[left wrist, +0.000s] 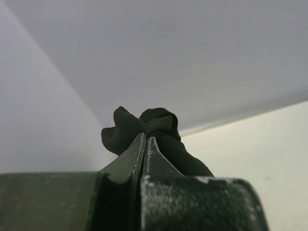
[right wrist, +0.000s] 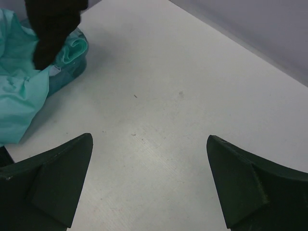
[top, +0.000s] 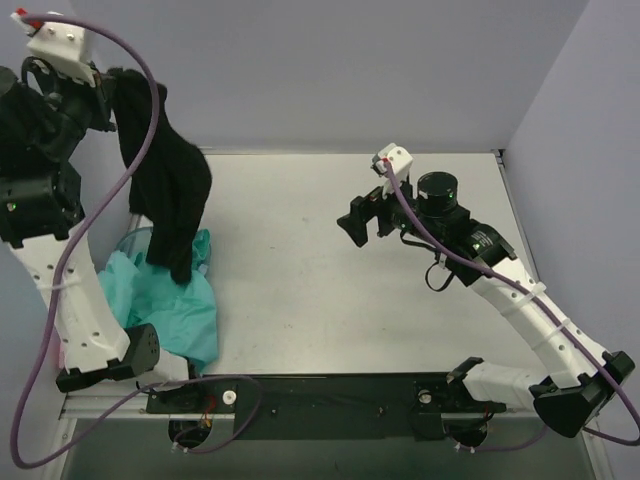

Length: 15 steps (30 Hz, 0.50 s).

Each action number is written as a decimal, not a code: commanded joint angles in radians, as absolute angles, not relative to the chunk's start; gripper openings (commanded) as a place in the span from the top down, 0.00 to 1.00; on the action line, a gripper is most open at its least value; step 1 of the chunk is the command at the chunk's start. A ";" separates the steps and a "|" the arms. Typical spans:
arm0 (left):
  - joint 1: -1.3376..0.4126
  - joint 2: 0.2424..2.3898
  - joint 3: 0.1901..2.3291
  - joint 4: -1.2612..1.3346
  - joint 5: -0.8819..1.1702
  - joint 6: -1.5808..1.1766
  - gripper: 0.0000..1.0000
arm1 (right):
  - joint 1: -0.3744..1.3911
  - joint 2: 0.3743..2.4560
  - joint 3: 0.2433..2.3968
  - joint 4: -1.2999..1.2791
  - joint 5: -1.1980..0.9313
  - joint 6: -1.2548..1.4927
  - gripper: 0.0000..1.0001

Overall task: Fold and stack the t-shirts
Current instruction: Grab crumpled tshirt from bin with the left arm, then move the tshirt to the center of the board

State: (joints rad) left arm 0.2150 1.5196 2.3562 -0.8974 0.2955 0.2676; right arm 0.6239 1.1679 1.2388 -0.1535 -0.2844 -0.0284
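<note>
white table, left claw pinching black t-shirt, right claw spread; teal t-shirts heaped

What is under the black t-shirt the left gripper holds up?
Below the black t-shirt lie crumpled teal t-shirts, over a translucent bin rim. Whatever is beneath the teal cloth is covered.

Even, soft light (near fingers blurred)

- Draped soft-cloth black t-shirt: plain black.
- Crumpled soft-cloth teal t-shirts: plain pale teal.
- Flat matte table top: off-white, faintly speckled.
- Right gripper's blunt plastic fingers: dark green, possibly black.
</note>
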 commanded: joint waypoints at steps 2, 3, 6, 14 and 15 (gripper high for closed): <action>0.119 1.482 2.425 -0.644 0.615 -0.107 1.00 | 0.630 1.115 1.316 -0.118 -0.247 0.070 0.00; 0.030 1.476 2.402 -0.640 0.608 -0.121 1.00 | 0.627 1.112 1.327 -0.118 -0.239 0.086 0.00; -0.147 1.499 2.395 -0.681 0.556 -0.081 1.00 | 0.592 1.101 1.341 -0.136 -0.238 0.110 0.00; -0.462 1.598 2.284 -0.752 0.437 0.086 1.00 | 0.436 1.045 1.298 -0.258 -0.270 0.120 0.00; -0.475 1.617 2.266 -0.750 0.445 0.086 1.00 | 0.434 1.037 1.284 -0.290 -0.261 0.101 0.00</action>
